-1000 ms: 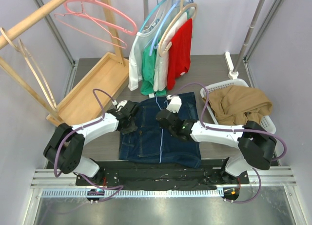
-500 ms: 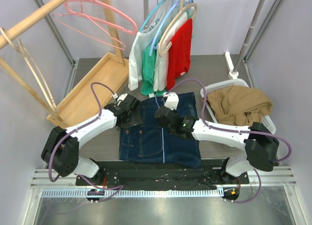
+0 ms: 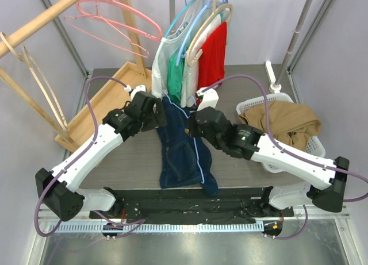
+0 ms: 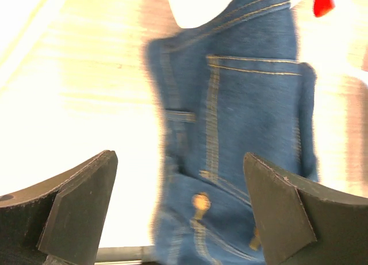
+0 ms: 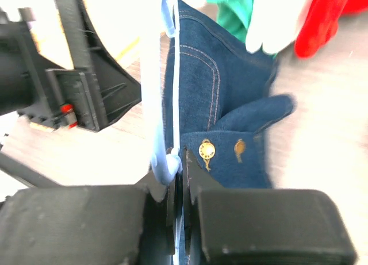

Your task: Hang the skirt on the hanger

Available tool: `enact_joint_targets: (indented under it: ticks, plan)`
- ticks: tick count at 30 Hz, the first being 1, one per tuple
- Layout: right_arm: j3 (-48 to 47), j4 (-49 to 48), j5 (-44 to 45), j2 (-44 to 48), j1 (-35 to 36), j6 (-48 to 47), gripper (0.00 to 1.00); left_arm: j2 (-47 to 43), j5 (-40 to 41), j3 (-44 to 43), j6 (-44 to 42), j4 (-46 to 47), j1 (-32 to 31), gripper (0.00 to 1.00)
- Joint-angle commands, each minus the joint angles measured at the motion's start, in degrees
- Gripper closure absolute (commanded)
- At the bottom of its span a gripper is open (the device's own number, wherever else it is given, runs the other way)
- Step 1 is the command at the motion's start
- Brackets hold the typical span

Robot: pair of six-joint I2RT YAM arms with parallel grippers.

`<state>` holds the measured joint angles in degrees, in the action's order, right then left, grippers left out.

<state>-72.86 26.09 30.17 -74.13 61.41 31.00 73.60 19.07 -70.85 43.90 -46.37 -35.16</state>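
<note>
1. Just in front of the hung shirts (image 3: 192, 69), the skirt (image 3: 181, 156) hangs as a narrow column of blue denim between my two arms. Its end farthest from the shirts is raised off the bench (image 3: 132, 161) too.
2. My right pincer (image 5: 178, 181), below the shirts and toward their right side, is squeezed to almost no gap. Only the pale blue hanger (image 5: 161, 115) runs into that pinch, and the denim hangs below it, so I judge that I carry the two together.
3. My left pincer (image 4: 178, 161), beside the shirts' hems on their left, stands wide. The denim shows beyond its fingers, and nothing is gripped between them.
4. Done, as I read it: the skirt is gathered and raised, draped over the hanger.
5. Left to do: the hanger, with the skirt on it, is not hung up yet. I see no clip bearing the waistband, though blur hides the detail.
6. My guess is that the right pincer must take the hanger to the rack next, so it can be hung up.
</note>
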Motion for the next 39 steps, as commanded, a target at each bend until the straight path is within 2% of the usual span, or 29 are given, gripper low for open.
enact_joint_targets:
  ticks: [1,5,11,16,19,25,32,35,39]
  plan:
    - [-8.43,6.34,-2.57,4.25,0.21,-8.14,0.99,-2.67,-0.17,-5.34,-6.36,-2.23,0.18,0.06]
    - [-13.79,11.35,-3.55,3.64,0.12,-11.14,0.99,-4.52,-4.56,-8.42,-10.93,-1.18,0.18,0.06]
    - [-22.75,13.64,-1.96,-0.75,-0.06,-10.44,0.99,-11.09,-21.32,-4.58,-16.99,6.18,0.09,0.07]
    - [-31.1,14.26,-5.19,-6.63,-0.06,-10.52,0.99,-16.03,-36.7,1.4,-15.08,13.13,0.09,0.08]
    - [-35.15,14.96,-7.31,-10.33,-0.06,-11.14,0.99,-18.58,-40.07,4.57,-12.53,18.76,-1.14,0.09]
    - [-39.55,15.13,-10.22,-14.55,-0.06,-11.75,0.99,-21.57,-40.6,8.35,-10.07,27.63,-5.71,0.1]
    - [-41.83,13.56,-13.56,-17.28,-0.15,-11.05,0.99,-20.43,-37.18,11.17,-8.92,31.33,-9.49,0.13]
    - [-42.27,12.94,-14.53,-17.8,-0.06,-10.09,0.99,-20.25,-33.58,12.31,-8.39,33.09,-10.81,0.18]
    - [-42.45,12.59,-14.88,-18.16,-0.06,-8.59,0.99,-20.95,-28.58,13.45,-7.25,35.29,-11.77,0.35]
